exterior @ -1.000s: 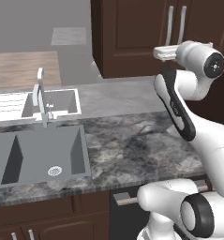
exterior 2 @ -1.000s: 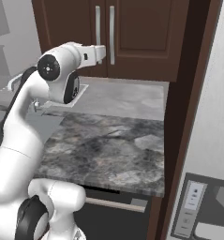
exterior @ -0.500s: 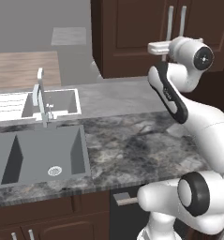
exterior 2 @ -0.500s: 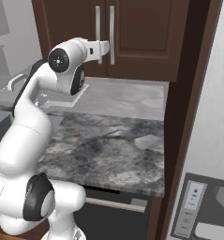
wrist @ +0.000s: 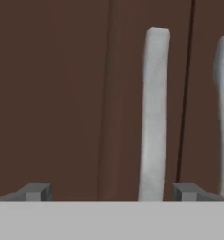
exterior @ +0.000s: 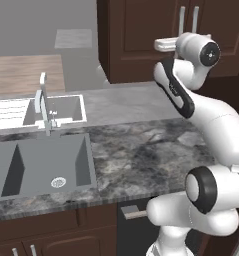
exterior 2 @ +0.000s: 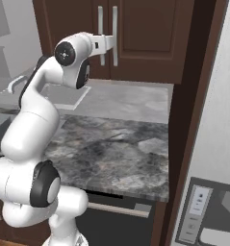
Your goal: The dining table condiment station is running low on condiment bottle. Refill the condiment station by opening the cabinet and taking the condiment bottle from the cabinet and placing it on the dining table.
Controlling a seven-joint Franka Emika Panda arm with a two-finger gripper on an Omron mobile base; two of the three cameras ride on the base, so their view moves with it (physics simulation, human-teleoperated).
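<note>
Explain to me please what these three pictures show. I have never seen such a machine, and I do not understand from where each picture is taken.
This is a white robot arm in a rendered kitchen. Two cameras ride behind it, one to its left and one to its right, both looking over a grey stone counter with a sink. The third camera sits on the hand and looks along the claw, whose jaws are open and hold nothing. It faces the closed dark cabinet; the left door's silver handle lies between the fingertips.

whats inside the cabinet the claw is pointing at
Cannot be seen: both doors of the cabinet are shut, showing just brown wood and two silver handles. The open claw faces the left handle.
</note>
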